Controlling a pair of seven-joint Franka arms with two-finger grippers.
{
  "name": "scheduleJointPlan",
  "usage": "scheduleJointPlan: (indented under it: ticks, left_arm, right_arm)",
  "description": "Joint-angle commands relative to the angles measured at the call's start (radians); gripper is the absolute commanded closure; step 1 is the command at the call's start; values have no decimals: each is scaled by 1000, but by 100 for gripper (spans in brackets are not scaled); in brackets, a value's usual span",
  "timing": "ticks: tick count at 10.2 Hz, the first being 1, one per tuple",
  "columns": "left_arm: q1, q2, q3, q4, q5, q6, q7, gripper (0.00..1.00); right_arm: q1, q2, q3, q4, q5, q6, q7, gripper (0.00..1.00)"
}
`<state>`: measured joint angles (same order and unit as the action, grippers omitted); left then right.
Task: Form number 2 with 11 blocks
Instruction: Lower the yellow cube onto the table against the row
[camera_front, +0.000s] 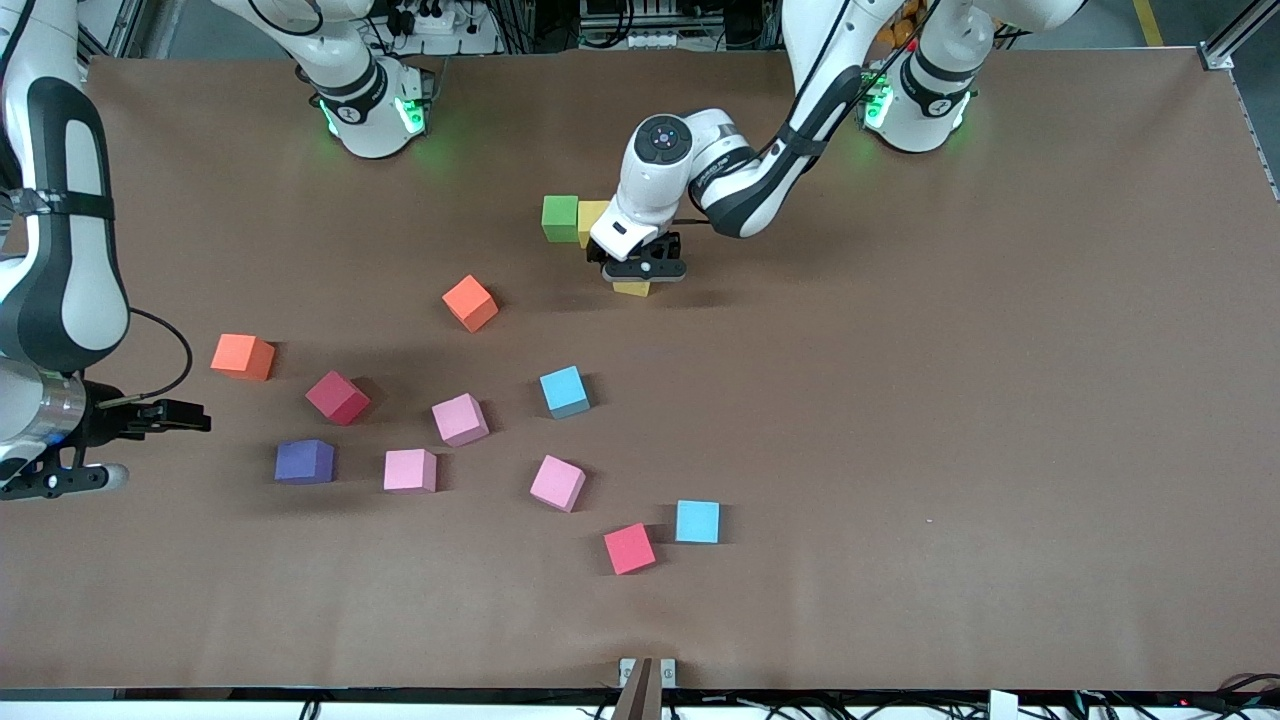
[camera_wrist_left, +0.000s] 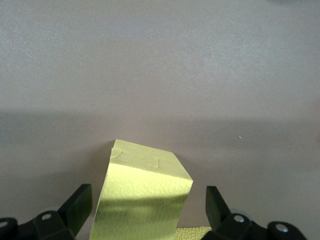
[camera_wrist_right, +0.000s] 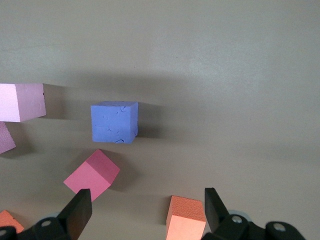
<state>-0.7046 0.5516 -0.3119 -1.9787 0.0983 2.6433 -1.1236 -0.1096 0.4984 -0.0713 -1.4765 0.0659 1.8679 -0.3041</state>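
Note:
A green block (camera_front: 560, 218) and a yellow block (camera_front: 592, 214) stand side by side near the robots' bases. My left gripper (camera_front: 645, 270) is low over another yellow block (camera_front: 631, 289), just nearer the front camera than that pair. In the left wrist view this yellow block (camera_wrist_left: 142, 192) sits between the fingers (camera_wrist_left: 80, 207) of my open left gripper (camera_wrist_left: 148, 210), with a gap on each side. Its hand hides the space beside the pair. My right gripper (camera_front: 182, 416) hangs open over the table's right-arm end, close to an orange block (camera_front: 243, 356).
Loose blocks are scattered nearer the front camera: orange (camera_front: 470, 302), red (camera_front: 337, 397), purple (camera_front: 305, 461), three pink ones (camera_front: 460, 419) (camera_front: 410, 470) (camera_front: 557, 483), two light blue (camera_front: 565, 391) (camera_front: 697, 521), another red (camera_front: 630, 549). Below the right gripper's fingertips (camera_wrist_right: 212, 207) and off to the side lies the orange block (camera_wrist_right: 187, 217), with the purple block (camera_wrist_right: 114, 122) farther off.

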Motion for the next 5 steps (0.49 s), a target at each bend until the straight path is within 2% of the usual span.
scheduleJointPlan:
  ticks: [1, 5]
  left_arm:
    - [1, -6, -3, -9, 35, 12, -76, 0]
    - [1, -2, -3, -9, 37, 12, -261, 0]
  right_arm:
    - [-12, 2, 10, 5, 19, -1, -16, 0]
    - [-12, 2, 10, 5, 19, -1, -16, 0]
